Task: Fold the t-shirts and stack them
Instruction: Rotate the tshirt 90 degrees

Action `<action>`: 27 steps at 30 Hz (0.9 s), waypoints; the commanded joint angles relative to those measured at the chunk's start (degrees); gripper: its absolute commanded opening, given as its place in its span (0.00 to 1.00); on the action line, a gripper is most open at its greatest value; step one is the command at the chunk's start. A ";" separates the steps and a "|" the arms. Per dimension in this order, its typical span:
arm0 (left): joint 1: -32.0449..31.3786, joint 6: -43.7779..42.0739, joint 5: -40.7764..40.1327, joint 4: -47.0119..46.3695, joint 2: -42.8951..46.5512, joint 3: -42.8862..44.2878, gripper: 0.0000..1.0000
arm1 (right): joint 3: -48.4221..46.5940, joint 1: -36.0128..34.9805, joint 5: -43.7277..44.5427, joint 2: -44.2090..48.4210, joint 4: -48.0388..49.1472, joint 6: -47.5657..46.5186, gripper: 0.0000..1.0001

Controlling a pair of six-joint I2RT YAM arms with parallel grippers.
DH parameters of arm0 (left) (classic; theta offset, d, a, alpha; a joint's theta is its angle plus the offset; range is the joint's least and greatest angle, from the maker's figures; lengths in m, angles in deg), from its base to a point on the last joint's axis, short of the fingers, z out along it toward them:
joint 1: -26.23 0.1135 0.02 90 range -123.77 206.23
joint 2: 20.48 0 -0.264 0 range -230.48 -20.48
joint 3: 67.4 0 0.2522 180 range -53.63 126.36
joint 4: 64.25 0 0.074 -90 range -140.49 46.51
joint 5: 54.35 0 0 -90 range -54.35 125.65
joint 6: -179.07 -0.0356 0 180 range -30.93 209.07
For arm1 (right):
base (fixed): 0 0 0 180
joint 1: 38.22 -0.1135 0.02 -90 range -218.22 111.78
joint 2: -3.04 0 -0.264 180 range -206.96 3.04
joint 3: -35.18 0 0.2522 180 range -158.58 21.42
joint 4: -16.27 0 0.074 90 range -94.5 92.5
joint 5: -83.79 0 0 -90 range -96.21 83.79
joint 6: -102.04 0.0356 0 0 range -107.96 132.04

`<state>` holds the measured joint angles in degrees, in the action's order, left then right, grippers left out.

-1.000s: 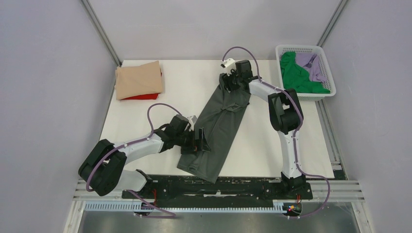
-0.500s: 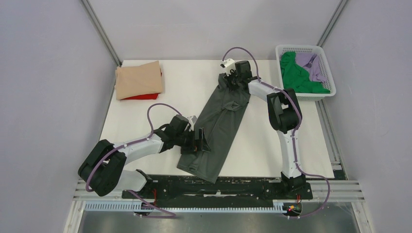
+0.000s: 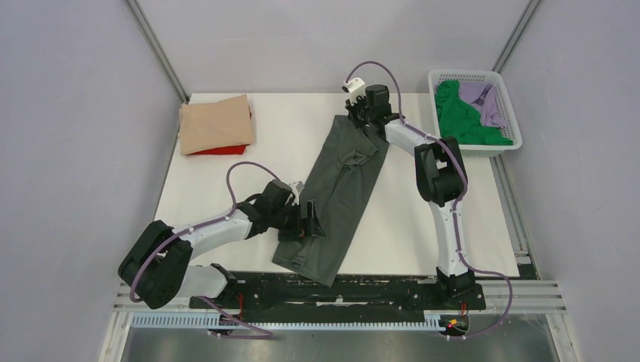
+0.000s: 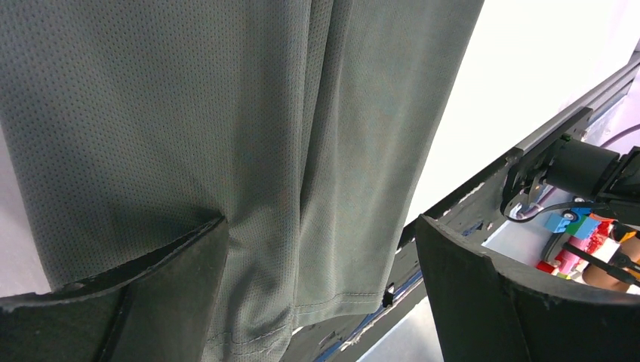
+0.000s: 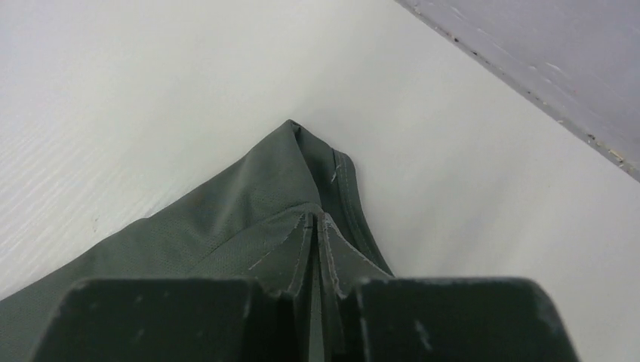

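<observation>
A dark grey t-shirt (image 3: 343, 188), folded into a long strip, lies slantwise across the white table. My right gripper (image 3: 361, 119) is at its far end, shut on the cloth. In the right wrist view the fingers (image 5: 315, 219) pinch a raised peak of the dark grey t-shirt (image 5: 249, 219). My left gripper (image 3: 311, 220) hovers open over the strip's near part. In the left wrist view its fingers (image 4: 321, 226) straddle the dark grey t-shirt (image 4: 226, 113) near the hem. A folded tan t-shirt (image 3: 215, 124) lies on a red t-shirt (image 3: 219, 150) at the far left.
A white lattice basket (image 3: 504, 90) at the far right holds a green t-shirt (image 3: 460, 117) and a lilac t-shirt (image 3: 487, 102). The shirt's hem hangs over the table's near edge above the black rail (image 3: 362, 286). Grey walls enclose three sides.
My right gripper has closed on the far end of the dark grey t-shirt and drawn it slightly toward the far edge. The left arm has barely moved.
</observation>
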<state>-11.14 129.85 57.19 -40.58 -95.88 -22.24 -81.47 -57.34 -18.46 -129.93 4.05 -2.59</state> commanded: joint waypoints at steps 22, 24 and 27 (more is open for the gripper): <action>-0.25 0.62 -3.35 1.20 8.77 -3.63 1.00 | 27.32 -4.88 -13.52 23.62 9.50 25.20 0.98; -0.25 0.54 -3.43 0.99 9.51 -3.89 1.00 | 28.36 -6.19 -12.46 22.71 9.51 26.07 0.98; -0.26 0.28 -3.21 0.91 9.90 -4.08 1.00 | 30.07 -7.05 -11.96 20.79 10.83 27.62 0.98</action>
<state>-11.14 129.89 54.15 -38.61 -87.55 -25.87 -53.95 -63.37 -28.62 -106.25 13.07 20.47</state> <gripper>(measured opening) 0.994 0.980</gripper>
